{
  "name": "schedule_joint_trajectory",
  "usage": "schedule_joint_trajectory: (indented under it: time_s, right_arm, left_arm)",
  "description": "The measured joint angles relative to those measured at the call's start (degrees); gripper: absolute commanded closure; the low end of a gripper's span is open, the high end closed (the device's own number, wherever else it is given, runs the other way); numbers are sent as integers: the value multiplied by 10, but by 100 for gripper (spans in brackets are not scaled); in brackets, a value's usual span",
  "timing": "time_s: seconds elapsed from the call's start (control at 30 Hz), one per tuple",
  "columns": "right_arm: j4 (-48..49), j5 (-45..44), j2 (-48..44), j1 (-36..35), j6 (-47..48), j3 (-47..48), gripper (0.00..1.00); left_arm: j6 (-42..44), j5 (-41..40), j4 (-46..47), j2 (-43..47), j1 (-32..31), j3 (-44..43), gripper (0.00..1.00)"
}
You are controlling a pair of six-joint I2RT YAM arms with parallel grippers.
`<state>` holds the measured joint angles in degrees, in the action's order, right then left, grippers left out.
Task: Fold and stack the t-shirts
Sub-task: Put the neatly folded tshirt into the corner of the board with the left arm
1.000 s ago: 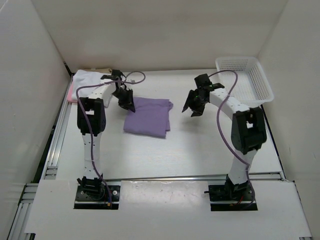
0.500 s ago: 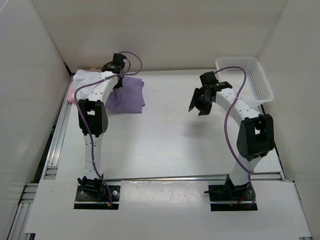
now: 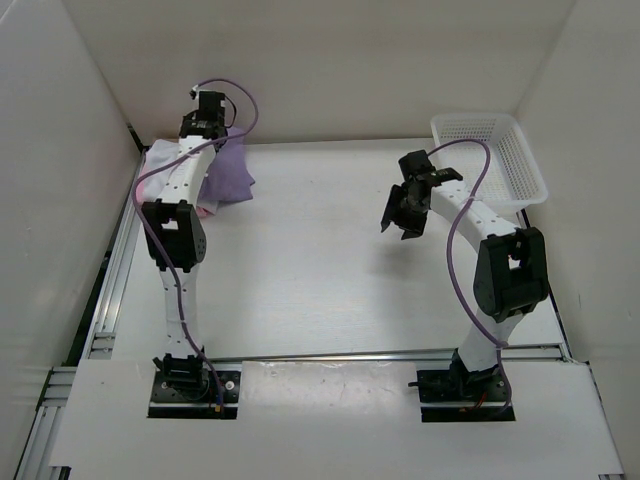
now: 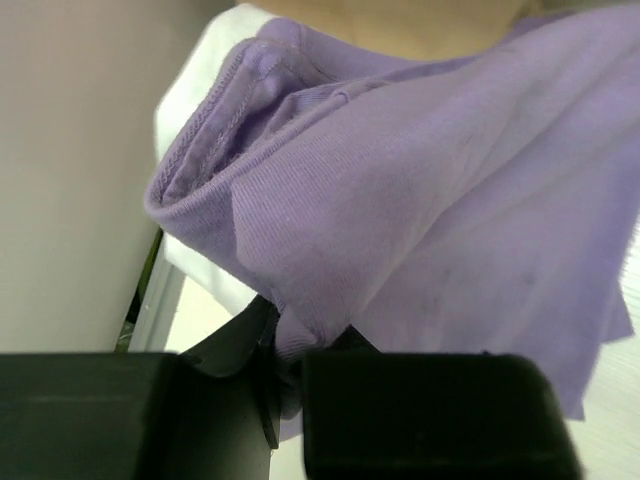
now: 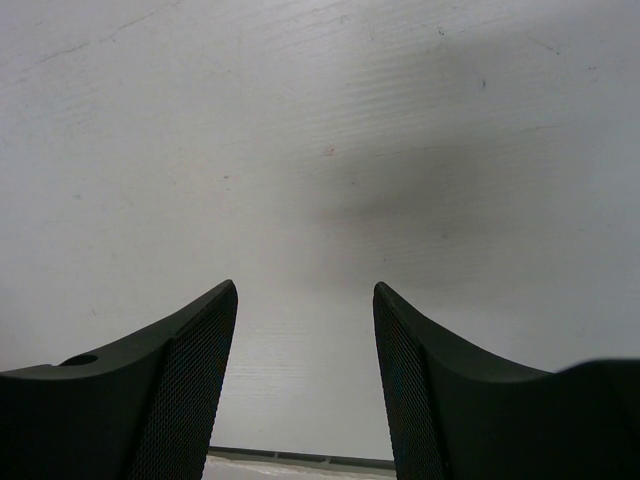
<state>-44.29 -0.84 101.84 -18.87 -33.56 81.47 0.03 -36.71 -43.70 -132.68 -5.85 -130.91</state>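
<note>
Got left claw (image 4: 285,372) nipped nearly closed on a bunched fold of the lavender t-shirt (image 4: 430,200), with blocky matte black fingers (image 4: 225,350) either side of the pinch. Seeing fine ribbed knit, a double-stitched hem rolled over at upper left, and the rest of the cloth falling away right in soft slack folds. Behind it, a strip of tan-beige t-shirt (image 4: 400,20) along the top edge and a rounded white cloth corner (image 4: 195,90) at left. From overhead: left claw (image 3: 207,120) up high at the far-left corner of the counter (image 3: 330,290), lavender cloth (image 3: 228,175) draped down from it in a loose, crumpled flap. Beside that, white t-shirt (image 3: 163,157) lying flat against the left wall, and a thin edge of pink t-shirt (image 3: 141,187) peeking out on its near-left side. Can't tell whether the hanging lavender touches that pile. Right claw (image 5: 305,290) spread wide, gripping nothing; curved black fingers (image 5: 200,370) with a fine mesh-textured inner face, tapering to points. Below them only matte white counter (image 5: 300,150), faintly scuffed, with a soft grey shadow patch. Overhead, right claw (image 3: 400,210) hovering over mid-right counter, well apart from the shirts. Farther right, a white plastic mesh basket (image 3: 490,150), rectangular with flared rim, parked in the far-right corner.
</note>
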Motion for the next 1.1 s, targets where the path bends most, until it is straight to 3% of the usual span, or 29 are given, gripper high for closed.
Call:
schedule_joint_trajectory:
  time_s: [0.57,0.63,0.67,0.73,0.77,0.93,1.0,1.1]
  right_arm:
    - [-12,-5,0,0,10,0,38]
    - [-17,-5,0,0,11,0,38]
    - [-21,-5,0,0,12,0,38]
    - [-25,-5,0,0,12,0,38]
    - [-26,-5,0,0,12,0,37]
    - [-31,-5,0,0,13,0,37]
    - [-35,-5,0,0,14,0,37]
    - [-38,-5,-3,0,14,0,37]
  left_arm:
    - [0,16,8,21,77,12,90]
    - [0,14,10,3,95,5,82]
    - [0,12,10,-13,104,-7,63]
    - [1,-4,19,-54,119,-38,45]
    - [2,-12,25,-76,125,-55,27]
    - [2,-54,55,-121,147,-73,21]
    - [2,-63,66,-110,148,-58,21]
    - [3,-68,74,-67,141,-8,11]
